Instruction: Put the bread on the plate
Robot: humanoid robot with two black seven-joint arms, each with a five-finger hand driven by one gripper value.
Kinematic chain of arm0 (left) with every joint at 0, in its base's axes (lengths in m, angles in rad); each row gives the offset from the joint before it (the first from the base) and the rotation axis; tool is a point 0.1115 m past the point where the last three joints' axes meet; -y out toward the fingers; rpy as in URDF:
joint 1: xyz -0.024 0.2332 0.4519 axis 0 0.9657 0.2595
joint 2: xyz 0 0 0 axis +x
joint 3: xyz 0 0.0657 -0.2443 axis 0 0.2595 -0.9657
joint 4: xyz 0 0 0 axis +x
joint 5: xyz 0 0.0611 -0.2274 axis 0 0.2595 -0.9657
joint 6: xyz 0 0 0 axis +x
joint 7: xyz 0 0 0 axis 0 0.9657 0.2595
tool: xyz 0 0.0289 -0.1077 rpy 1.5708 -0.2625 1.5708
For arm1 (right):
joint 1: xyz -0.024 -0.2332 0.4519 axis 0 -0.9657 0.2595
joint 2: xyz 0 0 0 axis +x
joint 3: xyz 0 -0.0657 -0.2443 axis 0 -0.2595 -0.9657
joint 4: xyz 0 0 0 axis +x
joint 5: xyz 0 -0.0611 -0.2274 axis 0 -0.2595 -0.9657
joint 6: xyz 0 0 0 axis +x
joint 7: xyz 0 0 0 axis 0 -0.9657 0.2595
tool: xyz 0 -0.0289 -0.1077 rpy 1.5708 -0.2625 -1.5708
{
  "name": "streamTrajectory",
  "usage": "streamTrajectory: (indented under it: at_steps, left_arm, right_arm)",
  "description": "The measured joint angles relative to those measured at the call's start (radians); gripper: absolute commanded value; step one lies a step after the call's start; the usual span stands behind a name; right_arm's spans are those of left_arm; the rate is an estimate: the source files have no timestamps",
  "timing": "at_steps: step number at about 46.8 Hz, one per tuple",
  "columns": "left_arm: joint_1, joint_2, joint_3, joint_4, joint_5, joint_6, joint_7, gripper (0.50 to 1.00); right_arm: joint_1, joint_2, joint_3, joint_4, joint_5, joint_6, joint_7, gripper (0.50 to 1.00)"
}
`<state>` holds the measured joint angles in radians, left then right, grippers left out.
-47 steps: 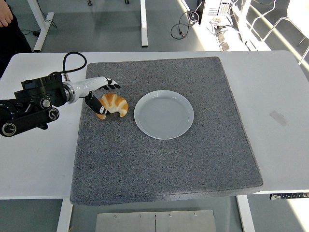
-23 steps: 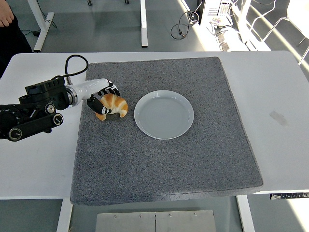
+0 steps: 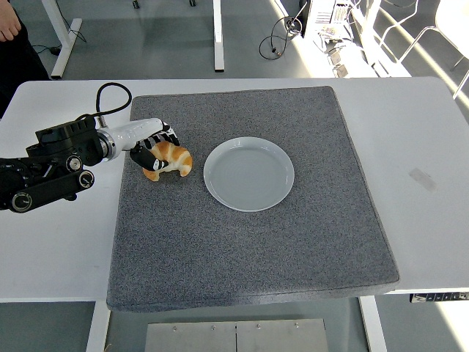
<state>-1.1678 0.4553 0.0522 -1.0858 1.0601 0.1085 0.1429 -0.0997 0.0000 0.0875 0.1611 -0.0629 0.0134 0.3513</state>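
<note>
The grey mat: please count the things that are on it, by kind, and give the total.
Croissant: 1, held by the left hand
Plate: 1, white, with nothing in it
Total: 2

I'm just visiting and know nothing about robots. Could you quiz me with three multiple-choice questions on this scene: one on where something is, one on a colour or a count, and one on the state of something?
1. Where is the bread?
A. On the plate
B. On the grey mat, left of the plate
C. On the bare white table

2. How many plates are on the mat?
A. One
B. Two
C. Three

3. What is the left robot hand doing?
A. Resting away from the mat
B. Hanging open above the plate
C. Closing its fingers on the bread

Answers:
1. B: the bread lies on the grey mat, apart from the plate to its right.
2. A: only one pale, empty plate shows.
3. C: the black fingers wrap the bread's left end, which still sits on the mat.
</note>
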Motion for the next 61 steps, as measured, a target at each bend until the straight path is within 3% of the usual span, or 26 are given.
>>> streamTrajectory:
  at_steps: [8, 26, 45, 61]
  left_arm:
    - [-0.021, 0.0, -0.034, -0.003, -0.005, -0.002, 0.0, 0.508]
    - [-0.079, -0.012, -0.086, -0.012, -0.016, -0.004, 0.005, 0.51]
    - [-0.11, -0.153, -0.084, -0.011, -0.05, -0.004, 0.007, 0.51]
    - [-0.08, -0.223, -0.076, 0.001, -0.035, -0.002, 0.008, 0.511]
  right_arm:
    - [0.0, 0.0, 0.0, 0.0, 0.0, -0.001, 0.0, 1.0]
    - [0.0, 0.0, 0.0, 0.0, 0.0, 0.0, 0.0, 1.0]
    - [0.0, 0.0, 0.0, 0.0, 0.0, 0.0, 0.0, 1.0]
    - [0.0, 0.0, 0.0, 0.0, 0.0, 0.0, 0.0, 1.0]
